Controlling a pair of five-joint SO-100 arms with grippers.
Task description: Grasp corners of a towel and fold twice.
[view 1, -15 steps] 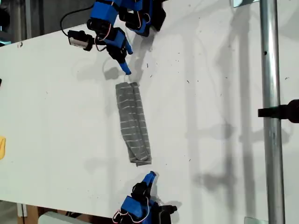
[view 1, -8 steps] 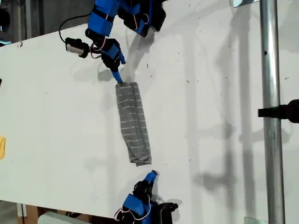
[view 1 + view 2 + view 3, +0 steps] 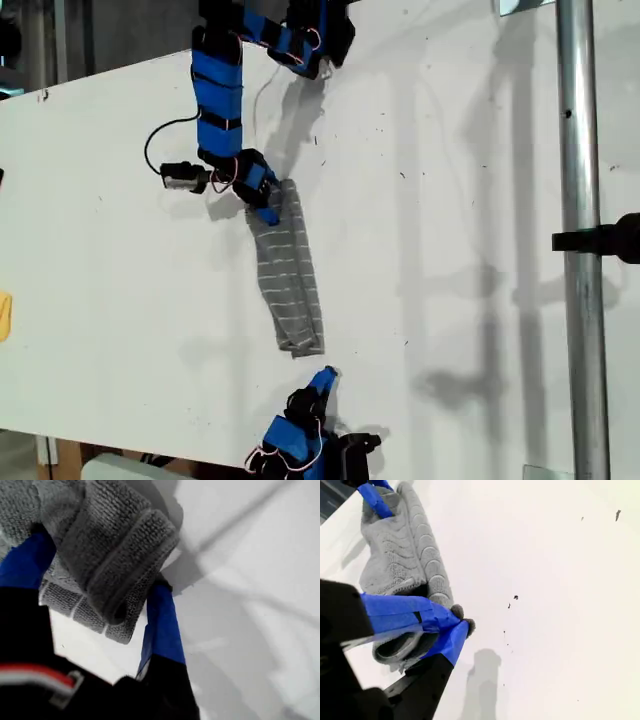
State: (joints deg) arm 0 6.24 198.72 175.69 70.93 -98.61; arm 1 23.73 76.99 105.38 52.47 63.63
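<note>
Grey striped towel [image 3: 288, 270] lies on the white table [image 3: 460, 250], folded into a long narrow strip. In the exterior view it runs from upper centre down toward the bottom edge, slightly slanted. Its long edges are rolled inward, so it looks like two side-by-side ridges.

My first gripper [image 3: 268, 212] comes in from the exterior view's top and sits on the strip's upper end. In the first wrist view its jaws stand wide apart, with the thick folded end of the towel [image 3: 115, 545] bunched between the two blue fingers [image 3: 160, 615]. One fingertip touches the hem and the other is tucked against the cloth. It straddles the end and is not clamped on it. I can't tell which corner layers are between the jaws.

My second gripper [image 3: 325, 377] is at the exterior view's bottom, just off the strip's lower end and not touching it. In the second wrist view its blue tips [image 3: 462, 625] meet, closed on nothing. The towel [image 3: 395, 555] stretches away behind them toward the first gripper at its far end.

A metal pole [image 3: 580, 300] stands at the exterior view's right.
</note>
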